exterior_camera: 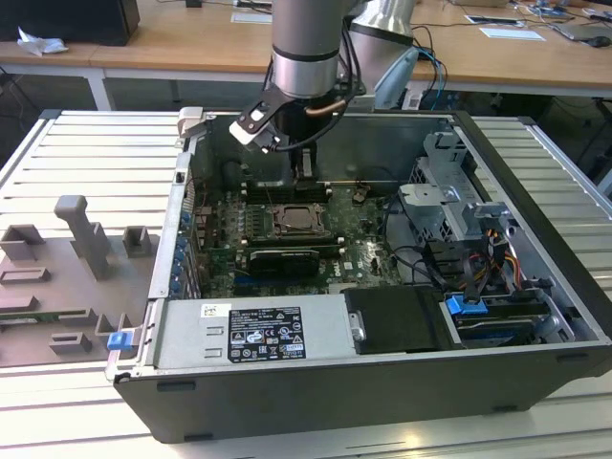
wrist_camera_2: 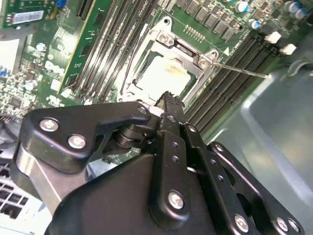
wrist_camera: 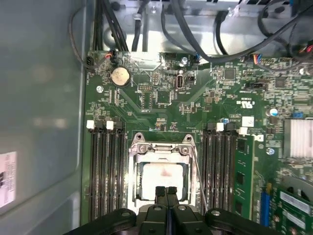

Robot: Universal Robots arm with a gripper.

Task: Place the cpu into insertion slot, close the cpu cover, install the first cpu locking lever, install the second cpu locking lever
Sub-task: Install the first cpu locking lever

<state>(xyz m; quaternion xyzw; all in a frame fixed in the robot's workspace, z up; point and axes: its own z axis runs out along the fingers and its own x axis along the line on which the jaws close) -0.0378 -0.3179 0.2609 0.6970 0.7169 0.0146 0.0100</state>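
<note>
The pale square cpu [wrist_camera: 161, 176] lies in the insertion slot [exterior_camera: 301, 220] on the green board. The silvery cpu cover [wrist_camera: 159, 147] is folded down over it, and the chip shows through its window [wrist_camera_2: 164, 73]. A thin locking lever [wrist_camera_2: 239, 69] sticks out from one corner of the socket over the memory slots. A second thin lever [wrist_camera: 197, 171] runs along the socket's side. My gripper [wrist_camera: 165, 191] hangs just above the socket's edge, its two black fingers pressed together with nothing between them. The exterior view has the gripper [exterior_camera: 304, 172] over the socket's far side.
Long black memory slots [wrist_camera: 105, 171] flank the socket on both sides. A black graphics card [exterior_camera: 279, 258] lies in front of it, with the power supply [exterior_camera: 253, 330] nearer still. Drive cage and cables [exterior_camera: 449, 201] fill the case's right. Grey fixtures [exterior_camera: 91, 234] stand outside on the left.
</note>
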